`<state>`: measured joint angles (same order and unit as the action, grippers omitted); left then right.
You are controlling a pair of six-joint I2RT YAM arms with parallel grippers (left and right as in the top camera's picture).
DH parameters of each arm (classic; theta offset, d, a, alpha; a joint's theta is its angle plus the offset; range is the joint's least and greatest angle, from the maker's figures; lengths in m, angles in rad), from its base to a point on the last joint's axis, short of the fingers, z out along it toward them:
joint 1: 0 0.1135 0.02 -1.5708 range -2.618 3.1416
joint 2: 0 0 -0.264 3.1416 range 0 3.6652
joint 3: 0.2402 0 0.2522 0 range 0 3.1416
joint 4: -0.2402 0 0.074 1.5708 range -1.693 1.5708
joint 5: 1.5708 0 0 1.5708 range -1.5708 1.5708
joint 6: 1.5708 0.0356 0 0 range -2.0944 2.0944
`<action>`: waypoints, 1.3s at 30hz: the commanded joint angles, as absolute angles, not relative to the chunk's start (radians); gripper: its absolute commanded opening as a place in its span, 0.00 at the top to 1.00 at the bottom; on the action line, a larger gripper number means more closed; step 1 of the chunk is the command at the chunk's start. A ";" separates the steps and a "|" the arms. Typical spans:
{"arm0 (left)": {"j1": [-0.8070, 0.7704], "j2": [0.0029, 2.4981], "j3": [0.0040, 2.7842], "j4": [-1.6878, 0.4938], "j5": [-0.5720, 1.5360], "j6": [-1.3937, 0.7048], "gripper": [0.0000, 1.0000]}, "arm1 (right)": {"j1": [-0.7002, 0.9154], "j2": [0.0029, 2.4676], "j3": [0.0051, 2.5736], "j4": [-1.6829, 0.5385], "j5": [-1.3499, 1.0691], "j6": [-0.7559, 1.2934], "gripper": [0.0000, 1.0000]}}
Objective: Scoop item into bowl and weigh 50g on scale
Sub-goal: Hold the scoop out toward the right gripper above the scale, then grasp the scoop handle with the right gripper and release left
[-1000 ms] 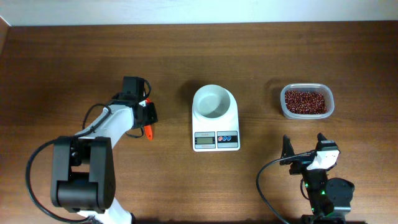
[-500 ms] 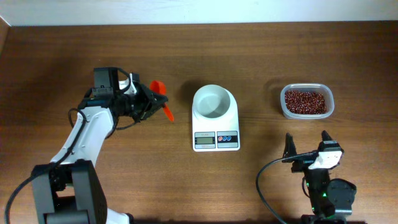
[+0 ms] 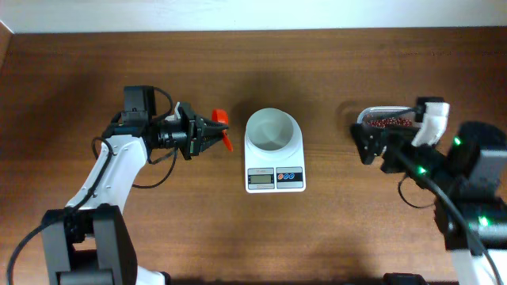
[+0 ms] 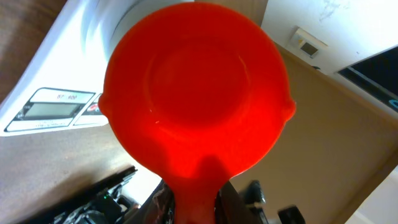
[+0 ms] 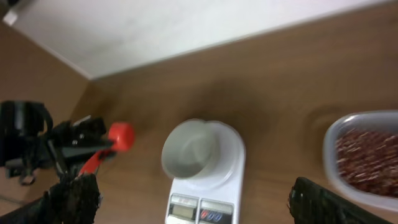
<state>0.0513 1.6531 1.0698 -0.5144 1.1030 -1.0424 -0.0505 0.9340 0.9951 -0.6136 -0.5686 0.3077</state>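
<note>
My left gripper [image 3: 204,133] is shut on the handle of a red scoop [image 3: 221,129], which hangs just left of the white bowl [image 3: 273,130]. The bowl stands on the white scale [image 3: 275,179] and looks empty. In the left wrist view the scoop's round cup [image 4: 196,93] fills the frame, its handle pinched between the jaws, and no beans show on it. My right gripper [image 3: 390,136] is open and raised over the near edge of the clear tub [image 3: 379,112] of reddish-brown beans [image 3: 385,121]. The right wrist view shows the bowl [image 5: 193,149], the scale [image 5: 235,163] and the beans [image 5: 367,163].
The right arm [image 3: 467,182] covers the table's right side and part of the tub. The left arm [image 3: 107,178] reaches in from the front left. A wall [image 5: 186,25] runs behind the table's far edge.
The left arm swung the scoop rightward, close to the bowl. The right arm rose from the front edge and moved up to the bean tub, still open.
</note>
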 commanded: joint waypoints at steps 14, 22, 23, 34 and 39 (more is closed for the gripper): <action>-0.048 1.644 1.076 -0.513 1.103 -1.220 1.00 | 0.696 1.342 1.111 -0.449 -0.237 0.430 0.37; -0.048 1.644 1.076 -0.510 1.065 -1.359 1.00 | 0.713 1.517 1.418 -0.700 -0.147 0.428 0.28; -0.048 1.644 1.076 -0.510 1.064 -1.362 1.00 | 0.714 1.541 1.417 -0.699 -0.146 0.490 0.37; -0.052 1.644 1.076 -0.509 1.024 -1.361 1.00 | 0.760 1.707 1.417 -0.574 -0.077 0.611 0.64; -0.052 1.644 1.076 -0.509 1.033 -1.361 1.00 | 0.760 1.707 1.417 -0.564 -0.074 0.638 0.80</action>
